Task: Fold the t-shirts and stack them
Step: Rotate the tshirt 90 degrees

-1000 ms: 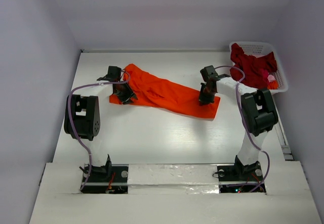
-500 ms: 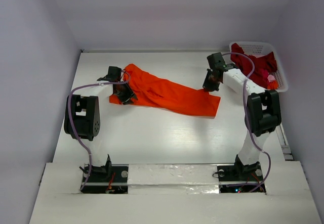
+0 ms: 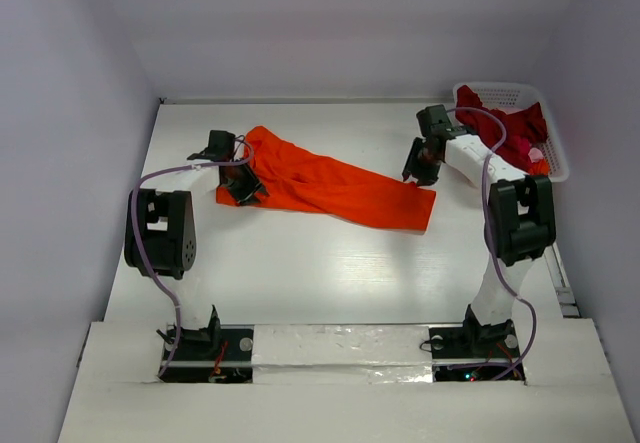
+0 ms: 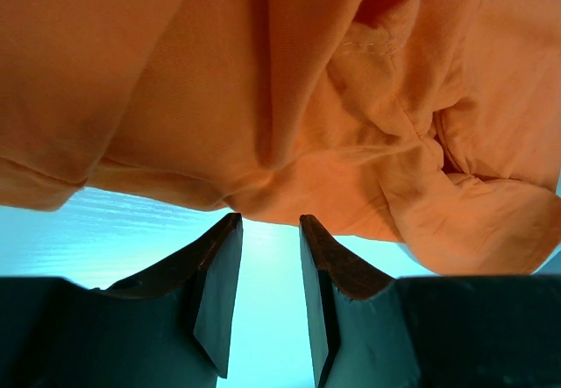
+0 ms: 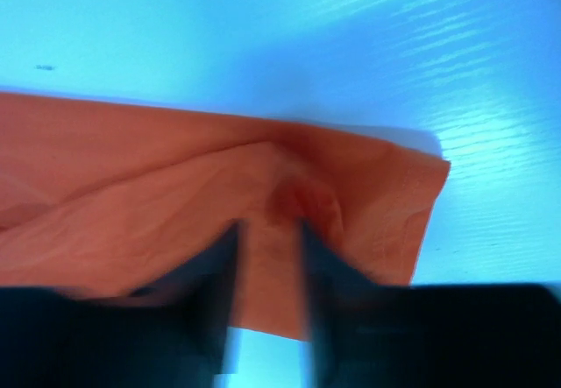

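An orange t-shirt (image 3: 330, 183) lies stretched in a long crumpled band across the table, from back left to the right. My left gripper (image 3: 243, 191) sits at its left end. In the left wrist view this gripper (image 4: 270, 222) is open by a narrow gap with only table between its fingers, and the orange cloth (image 4: 263, 81) starts just past the tips. My right gripper (image 3: 420, 171) hovers over the shirt's right end. The right wrist view is blurred: the gripper (image 5: 270, 226) is open, and a small pucker of orange cloth (image 5: 131, 195) sits at its tips. A dark crimson t-shirt (image 3: 495, 128) is bunched in the basket.
A white latticed basket (image 3: 557, 158) stands at the back right corner, close behind the right arm. White walls close the table (image 3: 330, 273) in at the back and on both sides. Both arm bases sit at the near edge.
The right gripper moved toward the back right, rising off the cloth, then began to open in the air. The left gripper has hardly moved.
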`<act>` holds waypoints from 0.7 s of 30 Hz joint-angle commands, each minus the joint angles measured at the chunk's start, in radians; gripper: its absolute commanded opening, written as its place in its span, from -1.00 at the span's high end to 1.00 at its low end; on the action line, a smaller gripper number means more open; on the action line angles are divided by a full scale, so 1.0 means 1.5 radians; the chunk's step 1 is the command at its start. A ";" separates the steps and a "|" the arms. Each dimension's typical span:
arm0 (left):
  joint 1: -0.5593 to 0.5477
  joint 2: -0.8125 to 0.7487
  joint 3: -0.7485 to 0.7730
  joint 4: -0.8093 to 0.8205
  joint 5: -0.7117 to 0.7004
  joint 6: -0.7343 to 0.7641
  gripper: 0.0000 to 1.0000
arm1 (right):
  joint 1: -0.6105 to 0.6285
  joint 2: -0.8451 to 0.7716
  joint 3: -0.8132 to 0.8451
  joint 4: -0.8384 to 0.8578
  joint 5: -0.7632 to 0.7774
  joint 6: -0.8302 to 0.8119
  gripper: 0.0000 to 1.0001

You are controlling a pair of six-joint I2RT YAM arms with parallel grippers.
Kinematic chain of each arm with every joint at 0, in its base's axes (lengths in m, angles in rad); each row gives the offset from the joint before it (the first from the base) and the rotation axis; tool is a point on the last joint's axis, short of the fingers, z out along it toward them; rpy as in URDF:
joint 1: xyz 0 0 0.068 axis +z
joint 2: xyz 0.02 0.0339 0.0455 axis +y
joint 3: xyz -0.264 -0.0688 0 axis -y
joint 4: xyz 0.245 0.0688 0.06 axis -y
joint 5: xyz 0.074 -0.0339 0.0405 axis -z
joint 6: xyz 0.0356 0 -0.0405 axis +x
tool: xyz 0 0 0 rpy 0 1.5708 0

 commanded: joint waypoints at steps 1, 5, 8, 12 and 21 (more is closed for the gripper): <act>0.011 -0.035 0.009 -0.016 -0.002 0.013 0.42 | 0.004 0.007 0.000 0.000 -0.012 -0.013 0.00; 0.011 -0.040 0.007 -0.015 -0.012 0.010 0.42 | 0.004 -0.028 0.000 -0.002 0.012 -0.012 -0.10; 0.017 -0.048 -0.005 0.001 -0.021 -0.004 0.42 | 0.004 -0.049 0.007 -0.001 0.015 -0.016 0.33; 0.017 -0.039 -0.009 0.020 -0.018 -0.021 0.42 | 0.004 -0.044 0.015 -0.009 0.000 -0.031 0.84; 0.017 0.012 0.017 0.056 0.010 -0.044 0.44 | 0.032 -0.009 -0.019 0.020 -0.058 -0.043 1.00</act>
